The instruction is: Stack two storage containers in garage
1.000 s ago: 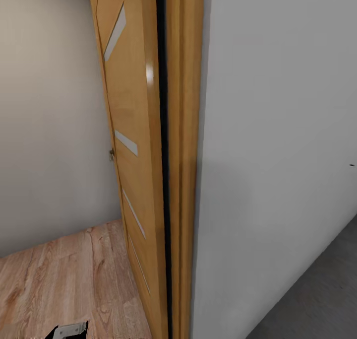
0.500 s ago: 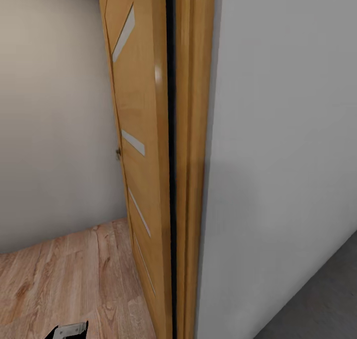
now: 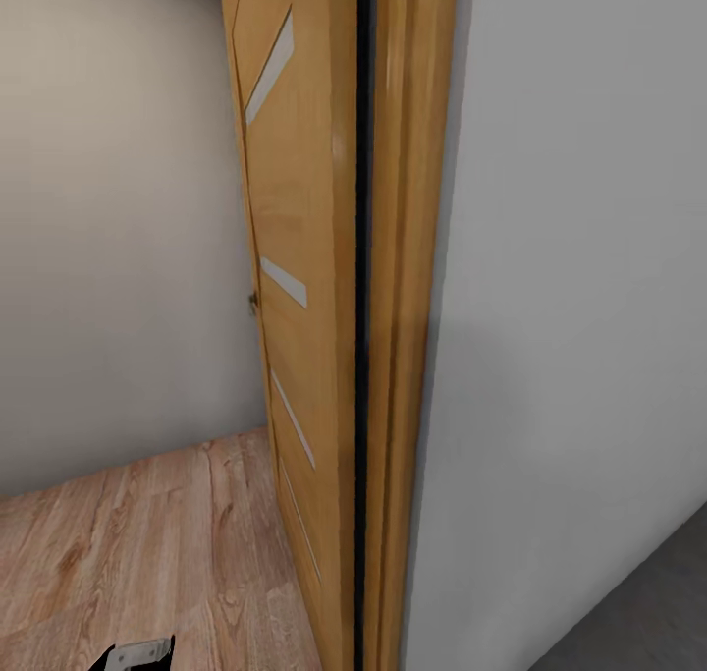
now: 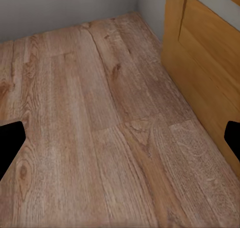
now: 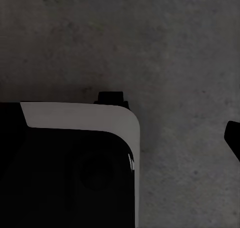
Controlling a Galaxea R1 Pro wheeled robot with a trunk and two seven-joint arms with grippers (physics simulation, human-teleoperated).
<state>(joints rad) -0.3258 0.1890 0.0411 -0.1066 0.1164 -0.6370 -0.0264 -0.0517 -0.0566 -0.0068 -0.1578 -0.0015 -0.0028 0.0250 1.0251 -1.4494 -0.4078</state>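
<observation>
One wooden door [image 3: 295, 288] stands ajar beside a grey wall [image 3: 579, 307]. The left gripper [image 4: 120, 143] is spread over plank floor [image 4: 90, 128]; the right gripper's state cannot be told, over concrete floor [image 5: 165, 53].

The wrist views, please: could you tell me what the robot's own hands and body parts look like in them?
In the left wrist view, the left hand shows as two plain black fingertips at the picture's edges, without markings. In the right wrist view, one black fingertip of the right hand shows, beside a glossy black robot body part with a rounded pale grey band.
</observation>
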